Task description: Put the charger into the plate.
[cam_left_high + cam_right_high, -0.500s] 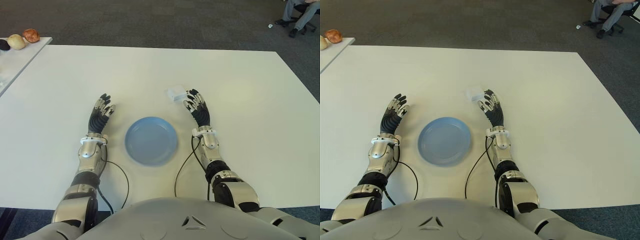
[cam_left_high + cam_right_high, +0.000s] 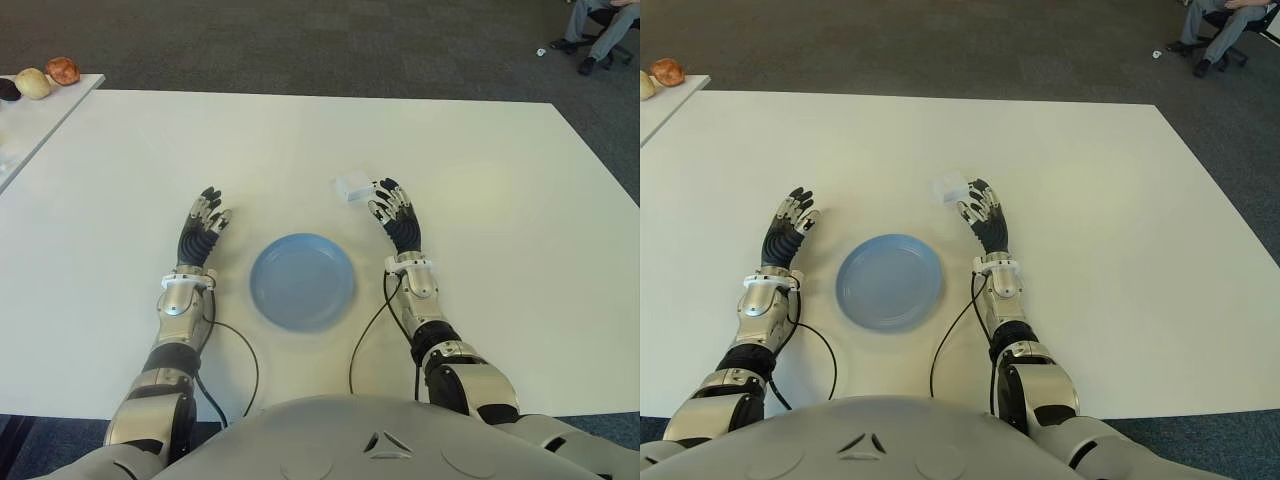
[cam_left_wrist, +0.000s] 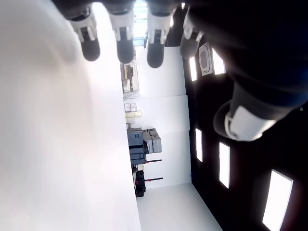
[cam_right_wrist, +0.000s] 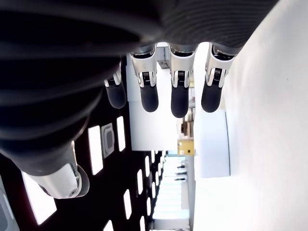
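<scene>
So here's my setup: there's a round blue plate [image 2: 302, 281] sitting on the white table [image 2: 480, 170] right in front of me, and that plate has nothing in it. Bare blue dish, rim to rim.

The charger [image 2: 352, 187] is a small white blocky thing lying on the table beyond the plate and off toward its right side. It's outside the plate, clearly apart from the rim.

My right hand [image 2: 397, 219] is to the right of the plate, stretched forward with the fingertips just beside the charger. From the head view I honestly can't tell if they're touching it or only next to it. My right fingers [image 4: 179, 98] are spread out straight and relaxed in the wrist view, gripping nothing, with the thumb off to one side.

My left hand [image 2: 203, 228] is on the left of the plate, about as far from it as the right one is on the other side. The left fingers [image 3: 123, 44] are extended and loose too, holding nothing.

Other stuff: way off from the plate at the far left there's a second, smaller table [image 2: 30, 125] with a few roundish items on it, a pale one [image 2: 32, 83] and a reddish-brown one [image 2: 62, 70], can't say what they are exactly. Far right from the plate, past the table on the dark carpet [image 2: 300, 45], a person's legs [image 2: 600, 25] show on a chair.
</scene>
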